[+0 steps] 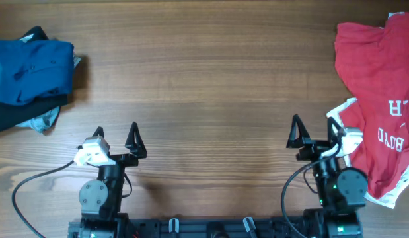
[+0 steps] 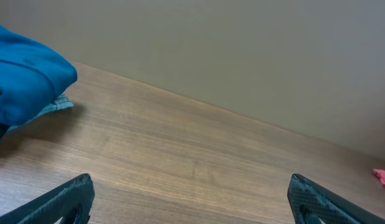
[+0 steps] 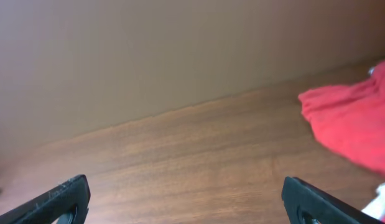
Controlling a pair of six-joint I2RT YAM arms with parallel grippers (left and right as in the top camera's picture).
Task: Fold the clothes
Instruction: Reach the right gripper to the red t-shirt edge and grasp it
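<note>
Sam: What is nearest the robot?

Ana: Its own two arms. The left gripper [image 1: 116, 132] has its jaws wide apart and holds nothing. The right gripper [image 1: 314, 129] is spread wide too, and holds nothing either.

Sam: Where are the clothes?

Ana: The red T-shirt [image 1: 379, 99], the one with white letters, lies crumpled at the right edge of the wooden table [image 1: 204, 73], just beside the right gripper. Farther off on the left, a blue garment [image 1: 29, 66] sits on top of something dark [image 1: 12, 114], well apart from the left gripper.

Sam: Which step is it?

Ana: It looks like the very start of a fold. The red T-shirt is not flat yet. The blue garment may be done, but that is hard to tell.

Sam: What comes next?

Ana: Probably the right arm must reach over, pinch an edge of the red T-shirt and drag it to the middle. Then both arms can spread it flat.
</note>
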